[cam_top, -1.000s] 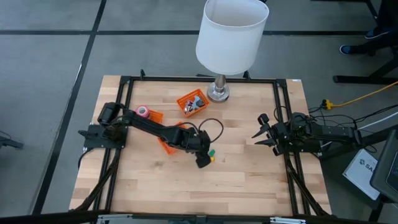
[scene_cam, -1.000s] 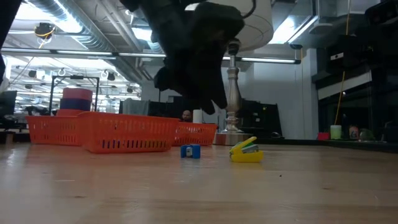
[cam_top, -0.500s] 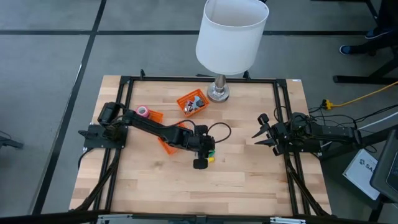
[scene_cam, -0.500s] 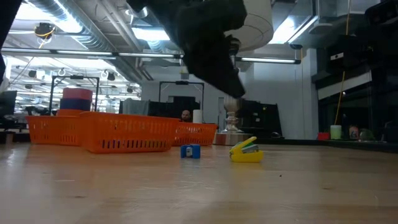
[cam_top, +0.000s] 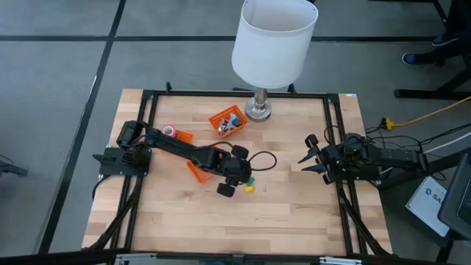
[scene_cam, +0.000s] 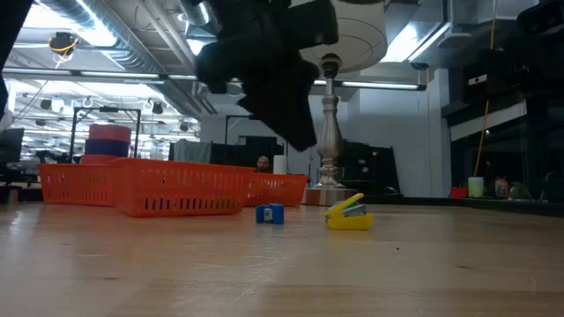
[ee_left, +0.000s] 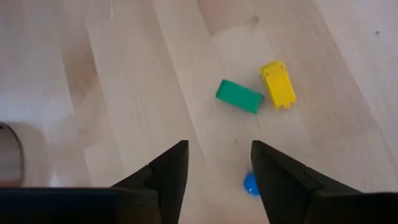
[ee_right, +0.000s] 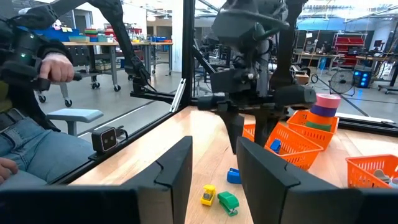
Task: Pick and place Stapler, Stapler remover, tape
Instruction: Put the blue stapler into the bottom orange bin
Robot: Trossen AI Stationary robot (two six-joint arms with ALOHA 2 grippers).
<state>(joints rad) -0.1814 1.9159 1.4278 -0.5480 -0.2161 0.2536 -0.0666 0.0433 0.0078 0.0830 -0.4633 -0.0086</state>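
Observation:
My left gripper [cam_top: 240, 177] [ee_left: 214, 168] hangs open above the table's middle, tipped down, touching nothing. Ahead of its fingers lie a small green piece [ee_left: 239, 96] and a small yellow piece [ee_left: 278, 84]; a small blue piece [ee_left: 250, 183] lies below, between the fingers. Which of them is the stapler or the stapler remover I cannot tell. A pink tape roll [cam_top: 168, 131] sits by the left orange basket; stacked tape rolls [ee_right: 324, 106] rise over a basket. My right gripper [cam_top: 305, 152] [ee_right: 211, 168] waits open at the table's right side.
Orange baskets [cam_top: 228, 121] [cam_top: 197, 168] stand at the far middle and under my left arm. A lamp [cam_top: 259, 110] with a white shade stands at the far edge. A person sits beyond the table [ee_right: 37, 124]. Bare wood lies toward the near edge.
My left gripper has rolled about its own axis above the small pieces, staying over nearly the same spot. The pieces on the table have kept their places.

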